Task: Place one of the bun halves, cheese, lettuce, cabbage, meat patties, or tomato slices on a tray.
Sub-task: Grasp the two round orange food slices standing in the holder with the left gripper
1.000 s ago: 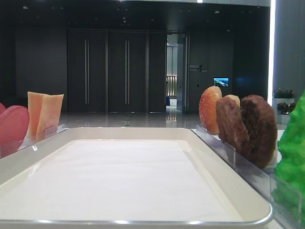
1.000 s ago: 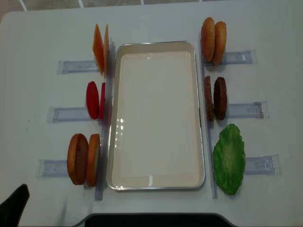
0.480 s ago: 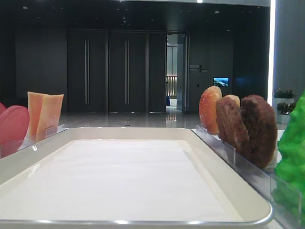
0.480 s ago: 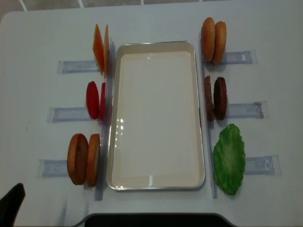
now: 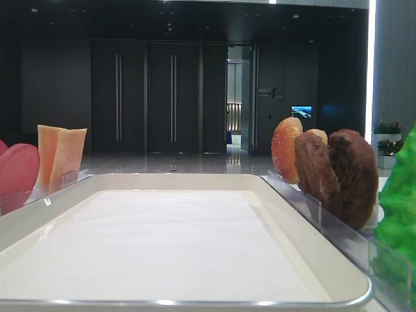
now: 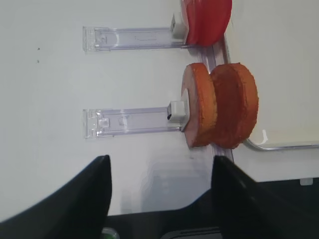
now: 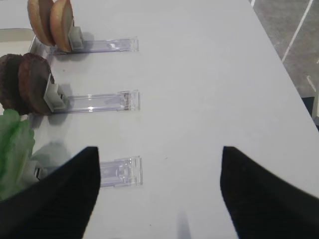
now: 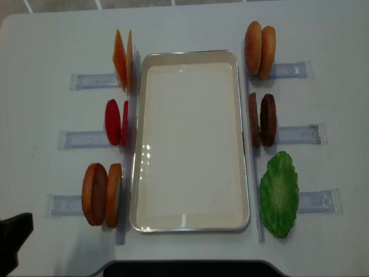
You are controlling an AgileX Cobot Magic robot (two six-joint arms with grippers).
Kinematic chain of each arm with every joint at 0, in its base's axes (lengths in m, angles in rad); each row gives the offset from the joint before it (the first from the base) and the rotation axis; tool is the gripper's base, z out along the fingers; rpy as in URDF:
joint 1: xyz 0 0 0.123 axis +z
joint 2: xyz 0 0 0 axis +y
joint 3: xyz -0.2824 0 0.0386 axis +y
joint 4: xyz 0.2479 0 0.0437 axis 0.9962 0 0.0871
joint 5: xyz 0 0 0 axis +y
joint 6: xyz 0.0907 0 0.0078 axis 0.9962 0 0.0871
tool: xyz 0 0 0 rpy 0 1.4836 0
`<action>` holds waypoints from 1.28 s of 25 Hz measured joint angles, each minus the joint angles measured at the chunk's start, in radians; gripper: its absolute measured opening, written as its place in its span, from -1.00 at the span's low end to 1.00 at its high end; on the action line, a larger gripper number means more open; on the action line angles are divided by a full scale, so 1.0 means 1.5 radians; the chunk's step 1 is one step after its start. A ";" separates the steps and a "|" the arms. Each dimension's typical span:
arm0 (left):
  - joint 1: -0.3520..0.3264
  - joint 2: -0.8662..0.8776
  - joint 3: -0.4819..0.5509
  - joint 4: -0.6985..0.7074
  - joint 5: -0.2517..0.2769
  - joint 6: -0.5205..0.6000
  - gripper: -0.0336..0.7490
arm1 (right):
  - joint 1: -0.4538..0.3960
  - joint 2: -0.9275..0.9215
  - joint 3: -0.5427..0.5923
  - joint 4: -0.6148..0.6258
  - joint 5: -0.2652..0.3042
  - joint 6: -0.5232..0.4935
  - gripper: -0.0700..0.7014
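Observation:
The cream tray (image 8: 190,53) lies mid-table with a bare white liner. Left of it stand cheese (image 8: 122,60), tomato slices (image 8: 114,122) and two bun halves (image 8: 102,194). On its right are more bun halves (image 8: 260,49), meat patties (image 8: 262,119) and green lettuce (image 8: 279,193). No cabbage shows. My left gripper (image 6: 160,159) hangs open over bare table, just short of the near bun halves (image 6: 222,112), holding nothing. Only a dark part of it (image 8: 14,239) shows overhead. My right gripper (image 7: 159,149) is open and holds nothing, right of the lettuce (image 7: 15,149) and patties (image 7: 25,82).
Each food pair stands in a clear plastic rack (image 8: 92,81) that sticks outward from the tray. One rack end (image 7: 119,172) lies beside my right gripper's left finger. The table's front edge (image 8: 184,266) runs close behind both grippers.
The dark shape of my left gripper at the overhead view's lower left corner has shifted slightly. The food and the tray have not moved.

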 joint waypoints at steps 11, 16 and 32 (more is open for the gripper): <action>0.000 0.224 -0.149 0.061 0.033 -0.055 0.30 | 0.000 0.000 0.000 0.000 0.000 0.000 0.44; 0.000 0.333 -0.216 0.085 0.033 -0.065 0.30 | 0.000 0.000 0.000 0.000 0.000 0.000 0.44; 0.000 0.538 -0.244 0.084 0.029 -0.067 0.30 | 0.000 0.000 0.000 0.000 0.000 0.000 0.44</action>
